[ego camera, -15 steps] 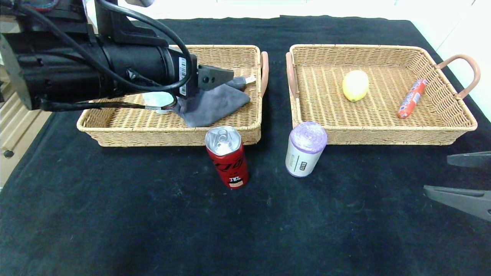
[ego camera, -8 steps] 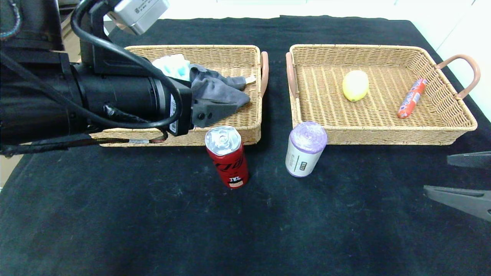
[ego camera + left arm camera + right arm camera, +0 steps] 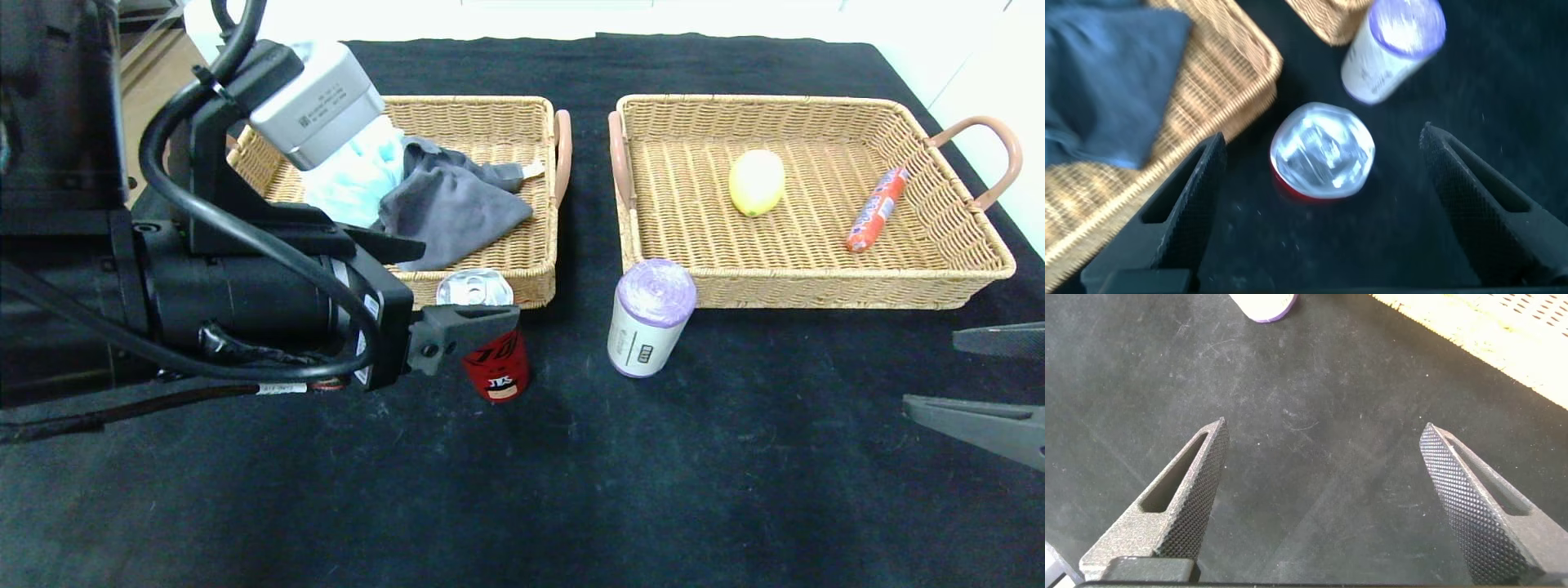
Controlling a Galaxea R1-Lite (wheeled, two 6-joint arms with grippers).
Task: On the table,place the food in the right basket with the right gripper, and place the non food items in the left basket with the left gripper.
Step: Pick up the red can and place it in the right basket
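The left gripper [image 3: 1323,204] hangs spread wide over the red soda can [image 3: 1321,153], empty. Beside the can on the black table [image 3: 653,474] stands the purple roll [image 3: 650,318]. The right gripper [image 3: 1327,498] waits open, empty, near the table's right edge.

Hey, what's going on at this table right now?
A two-armed robot is sorting items into two wicker baskets. The left gripper, open and empty, hangs over the red soda can, which stands on the black table beside the purple roll. The left basket holds a blue sponge and grey cloth; the right basket holds a lemon and sausage. The right gripper waits open at the table's right side.
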